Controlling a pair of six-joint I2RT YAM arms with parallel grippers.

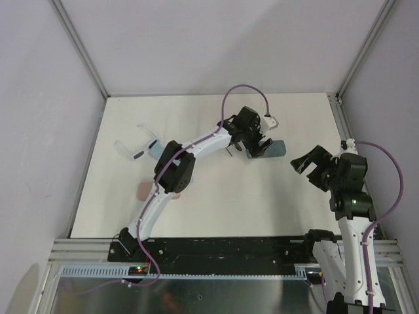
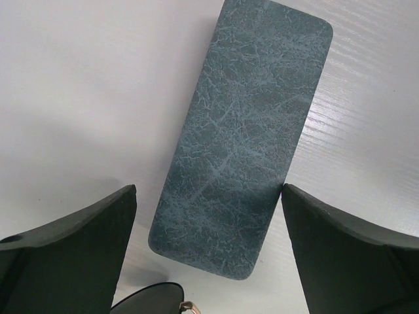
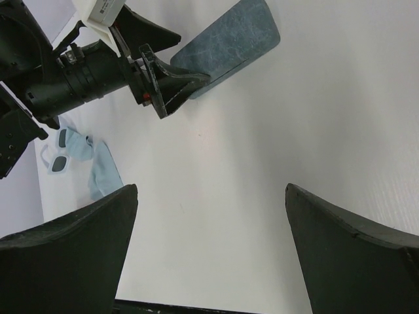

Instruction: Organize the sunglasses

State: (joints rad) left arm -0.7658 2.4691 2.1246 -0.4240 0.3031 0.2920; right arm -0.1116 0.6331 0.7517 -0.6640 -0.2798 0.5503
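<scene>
The left gripper (image 1: 258, 149) is released, its jaws spread wide on either side of the left end of a grey-blue case (image 2: 242, 137) at the far middle of the table (image 1: 262, 209). The dark-framed sunglasses (image 2: 154, 299) lie just left of that case. The white-framed sunglasses (image 1: 139, 147) rest at the far left beside a light blue cloth (image 1: 158, 150). The right gripper (image 1: 306, 160) hovers at the right, open and empty.

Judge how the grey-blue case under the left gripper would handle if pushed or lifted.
The grey-blue case looks rigid and boxy, so probably keeps shape. Lying flat on the table, it should slide, not roll. Its crackled leathery skin likely grips well.
</scene>
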